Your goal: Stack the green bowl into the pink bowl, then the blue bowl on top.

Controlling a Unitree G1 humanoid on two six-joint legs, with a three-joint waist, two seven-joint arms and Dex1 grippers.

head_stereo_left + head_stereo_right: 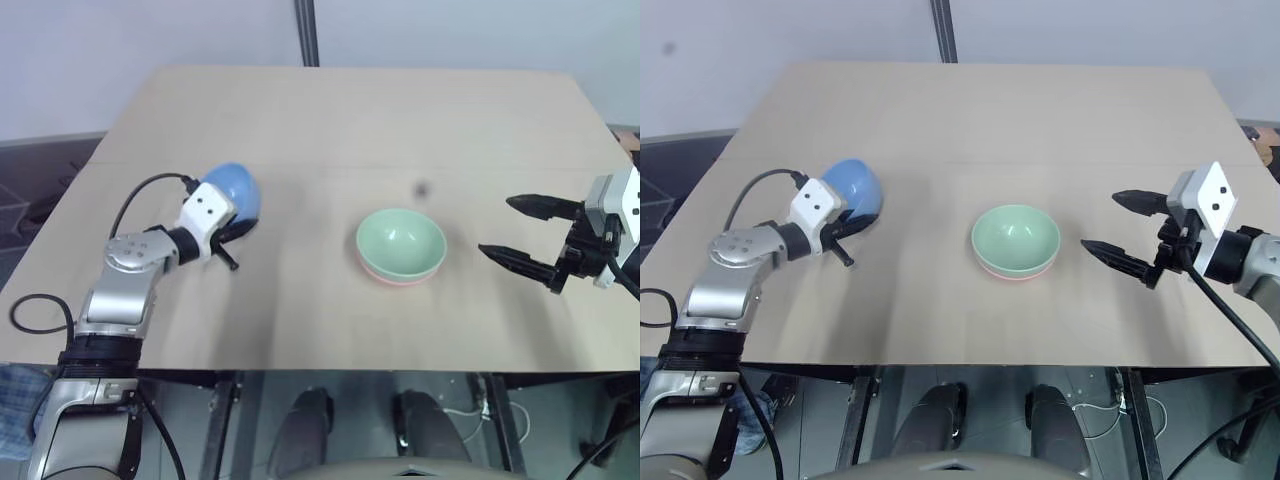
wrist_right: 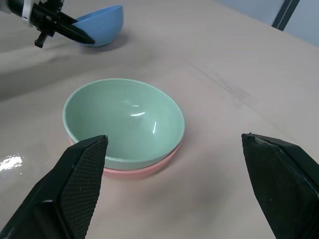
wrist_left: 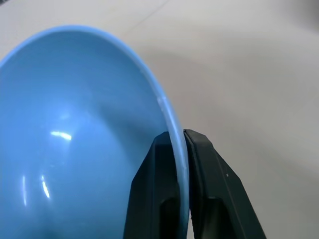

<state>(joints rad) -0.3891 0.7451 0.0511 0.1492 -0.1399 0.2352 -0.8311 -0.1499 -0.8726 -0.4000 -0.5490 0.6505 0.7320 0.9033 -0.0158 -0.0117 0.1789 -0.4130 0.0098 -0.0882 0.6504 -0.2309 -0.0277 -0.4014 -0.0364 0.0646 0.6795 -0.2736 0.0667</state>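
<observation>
The blue bowl [image 1: 232, 188] lies at the table's left, tipped on its side. My left gripper [image 3: 180, 137] is shut on its rim, one finger inside the bowl and one outside. The green bowl [image 1: 400, 240] sits nested in the pink bowl [image 1: 395, 279] right of the table's middle; of the pink bowl only a thin lower band shows [image 2: 144, 170]. My right gripper [image 1: 496, 226] hovers to the right of that stack, open, with nothing between its fingers, pointing towards the green bowl [image 2: 124, 119].
The light wooden table [image 1: 330, 120] has bare surface between the blue bowl and the stack and across its far half. Its front edge runs beneath the left arm. A dark post [image 1: 305, 30] stands behind the far edge.
</observation>
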